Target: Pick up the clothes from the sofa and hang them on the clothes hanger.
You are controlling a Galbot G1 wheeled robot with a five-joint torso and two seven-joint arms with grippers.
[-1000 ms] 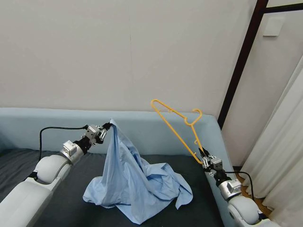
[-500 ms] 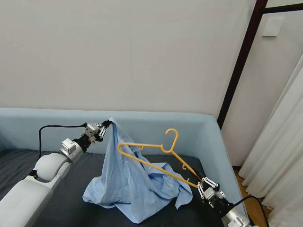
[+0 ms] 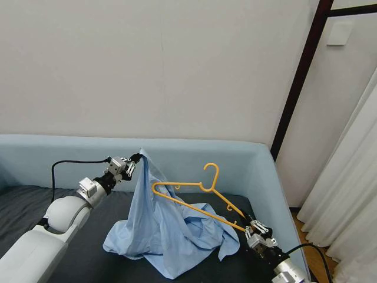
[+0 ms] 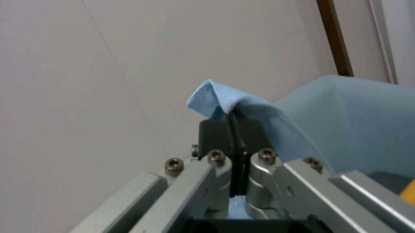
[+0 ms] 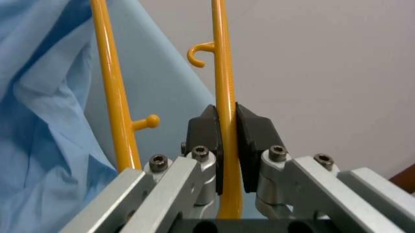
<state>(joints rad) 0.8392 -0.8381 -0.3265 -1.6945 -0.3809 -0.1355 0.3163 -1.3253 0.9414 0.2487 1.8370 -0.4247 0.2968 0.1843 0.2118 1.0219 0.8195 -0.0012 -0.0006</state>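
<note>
A light blue shirt (image 3: 165, 227) is lifted by one corner from the dark sofa seat; its lower folds still lie on the cushion. My left gripper (image 3: 136, 158) is shut on that raised corner of the shirt (image 4: 224, 104), at the upper left of the garment. My right gripper (image 3: 254, 227) at the lower right is shut on one end of an orange clothes hanger (image 3: 197, 197), whose far arm reaches over the shirt with the hook pointing up. In the right wrist view the hanger (image 5: 224, 92) is clamped between the black fingers (image 5: 251, 136).
The light blue sofa backrest (image 3: 70, 150) runs behind the shirt, and its right armrest (image 3: 268, 188) stands beside my right arm. A dark door frame (image 3: 297, 82) and white curtains (image 3: 347, 200) lie to the right. Bare dark cushion (image 3: 23, 203) stretches left.
The right arm has moved level toward the front and swung the hanger from upright at the right down and leftward over the shirt. In the last half second the hanger shifted slightly. The left gripper barely moved.
</note>
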